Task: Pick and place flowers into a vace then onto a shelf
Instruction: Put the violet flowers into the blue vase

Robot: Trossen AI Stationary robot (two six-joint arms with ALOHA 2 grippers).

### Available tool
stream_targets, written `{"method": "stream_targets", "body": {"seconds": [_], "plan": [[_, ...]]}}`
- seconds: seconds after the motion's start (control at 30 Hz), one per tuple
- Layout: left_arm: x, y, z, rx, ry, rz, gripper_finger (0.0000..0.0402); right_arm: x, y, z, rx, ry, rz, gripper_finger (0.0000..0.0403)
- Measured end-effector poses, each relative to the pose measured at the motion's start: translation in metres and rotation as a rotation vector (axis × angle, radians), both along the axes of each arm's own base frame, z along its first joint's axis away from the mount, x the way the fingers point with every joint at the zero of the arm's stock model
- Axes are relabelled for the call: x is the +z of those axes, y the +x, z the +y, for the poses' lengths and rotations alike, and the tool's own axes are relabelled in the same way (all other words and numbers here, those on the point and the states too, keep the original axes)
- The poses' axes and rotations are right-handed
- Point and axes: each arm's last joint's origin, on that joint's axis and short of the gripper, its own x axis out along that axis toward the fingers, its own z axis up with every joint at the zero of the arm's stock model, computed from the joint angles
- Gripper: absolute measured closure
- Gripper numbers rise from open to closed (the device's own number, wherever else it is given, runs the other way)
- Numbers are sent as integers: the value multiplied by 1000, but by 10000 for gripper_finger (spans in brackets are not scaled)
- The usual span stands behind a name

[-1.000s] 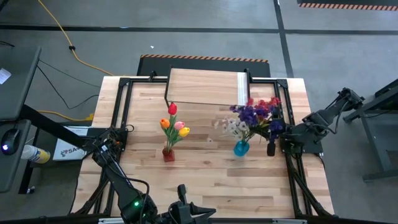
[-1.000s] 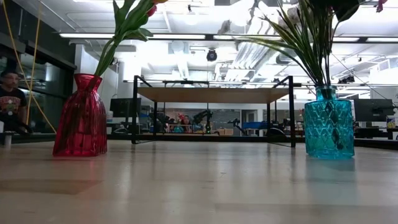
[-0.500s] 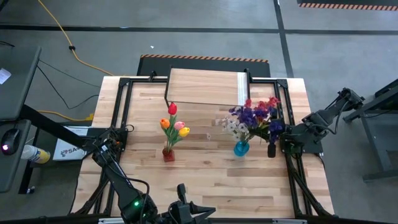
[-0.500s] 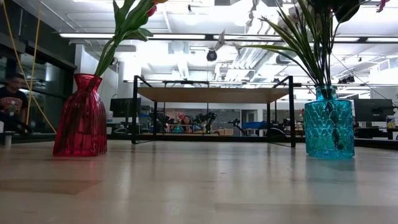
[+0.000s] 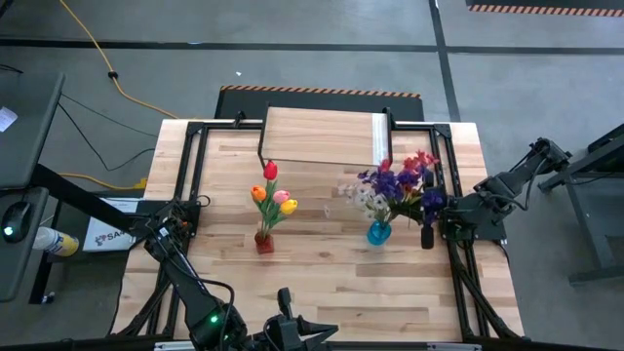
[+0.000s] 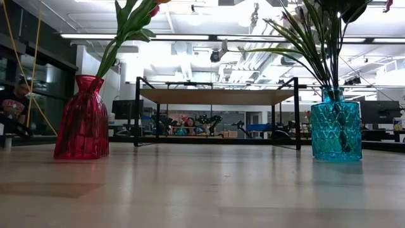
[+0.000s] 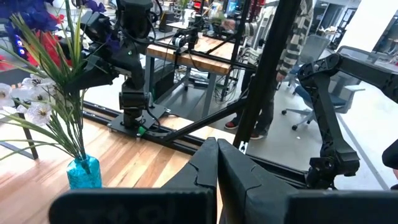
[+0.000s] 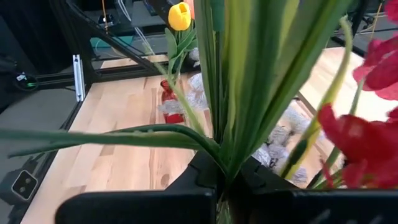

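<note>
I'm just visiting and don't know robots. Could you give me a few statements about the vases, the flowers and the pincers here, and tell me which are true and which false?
1. The red vase holds the tulips. True.
2. The blue vase stands on the shelf. False: it stands on the tabletop, in front of the shelf.
3. The right pincer is beside the blue vase, with the stems of its flower sprays between its fingers. True.
4. The left pincer is holding the red vase. False: it waits shut over the middle of the table's front edge, apart from the vase.
5. Both vases lie tipped over. False: both stand upright.
</note>
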Motion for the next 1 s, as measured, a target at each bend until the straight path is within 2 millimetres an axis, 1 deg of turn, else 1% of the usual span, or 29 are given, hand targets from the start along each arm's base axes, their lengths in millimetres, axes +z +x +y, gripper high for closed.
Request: {"method": "stream_targets", "body": {"seconds": [0.57, 1.0], "plan": [[0, 0, 0, 0, 0, 0, 355, -3, -1, -1, 0, 9, 32, 403], [0, 0, 0, 1, 0, 0, 355, -1, 0, -1, -13, -17, 8, 403]]}}
